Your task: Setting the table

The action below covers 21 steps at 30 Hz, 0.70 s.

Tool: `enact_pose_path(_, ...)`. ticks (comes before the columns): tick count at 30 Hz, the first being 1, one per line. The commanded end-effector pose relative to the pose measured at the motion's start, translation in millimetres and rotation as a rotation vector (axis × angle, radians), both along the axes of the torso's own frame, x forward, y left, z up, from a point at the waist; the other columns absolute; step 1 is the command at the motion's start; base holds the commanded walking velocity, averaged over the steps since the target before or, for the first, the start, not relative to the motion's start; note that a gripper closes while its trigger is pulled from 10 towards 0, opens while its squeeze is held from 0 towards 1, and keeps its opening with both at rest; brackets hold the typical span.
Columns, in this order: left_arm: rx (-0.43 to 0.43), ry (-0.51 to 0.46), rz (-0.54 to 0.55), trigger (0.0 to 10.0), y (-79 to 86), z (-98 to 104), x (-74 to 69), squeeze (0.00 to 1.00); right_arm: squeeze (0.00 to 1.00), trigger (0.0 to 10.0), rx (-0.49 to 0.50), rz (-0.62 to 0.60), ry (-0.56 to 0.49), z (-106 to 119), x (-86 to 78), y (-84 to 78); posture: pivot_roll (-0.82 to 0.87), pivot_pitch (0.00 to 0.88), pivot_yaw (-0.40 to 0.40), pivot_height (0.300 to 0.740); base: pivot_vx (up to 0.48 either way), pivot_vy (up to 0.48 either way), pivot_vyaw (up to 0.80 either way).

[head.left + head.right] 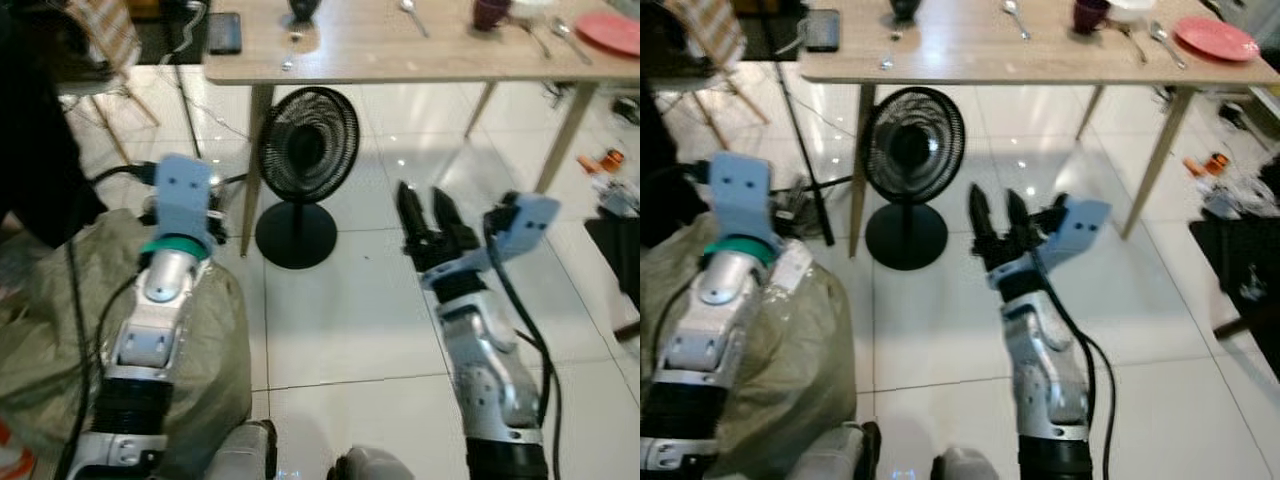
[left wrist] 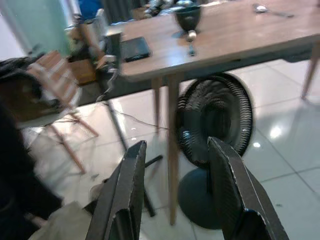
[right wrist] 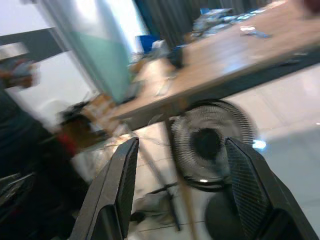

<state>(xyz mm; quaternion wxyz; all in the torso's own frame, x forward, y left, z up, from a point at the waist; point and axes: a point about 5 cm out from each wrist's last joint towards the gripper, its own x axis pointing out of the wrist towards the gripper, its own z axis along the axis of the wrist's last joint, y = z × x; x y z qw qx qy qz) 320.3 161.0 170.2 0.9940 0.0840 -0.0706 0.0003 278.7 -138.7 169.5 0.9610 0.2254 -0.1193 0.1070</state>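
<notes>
both jaws wide and empty, short of the desk (image 1: 400, 60). risk: the fan (image 1: 305, 165) at the desk's near edge; advancing carelessly could topple it or snag cables.

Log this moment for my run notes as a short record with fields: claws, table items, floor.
left claw: open, empty, held low, short of the table
right claw: open, empty, raised over the floor
table: wooden, ahead
on table: pink plate, dark cup, spoon, black phone
floor: black fan beside a table leg; white tiles
</notes>
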Motion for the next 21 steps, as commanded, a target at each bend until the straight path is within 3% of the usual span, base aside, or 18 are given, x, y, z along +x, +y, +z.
enact_pose_path(1, 0.005, 0.021, -0.017, 10.0, -6.2, -5, 0.1, 0.00, 0.00, 10.0, -0.001, -0.035, 0.018, -4, -1.7, -8.0, 0.01, 0.027, 0.025, 0.740, 0.469, 0.000, 0.00)
enact_pose_path(15, 0.008, 0.001, -0.038, 10.0, -11.4, 0, 1.9, 0.00, 0.00, 10.0, -0.040, -0.196, 0.007, 3, 5.0, -33.8, 0.01, 0.033, 0.025, 0.740, 0.469, 0.000, 0.00)
enact_pose_path(21, 0.043, -0.021, -0.085, 10.0, -15.6, 4, 1.5, 0.00, 0.00, 10.0, -0.223, -0.371, 0.006, 9, 8.6, -56.8, 0.02, 0.034, 0.025, 0.740, 0.469, 0.000, 0.00)
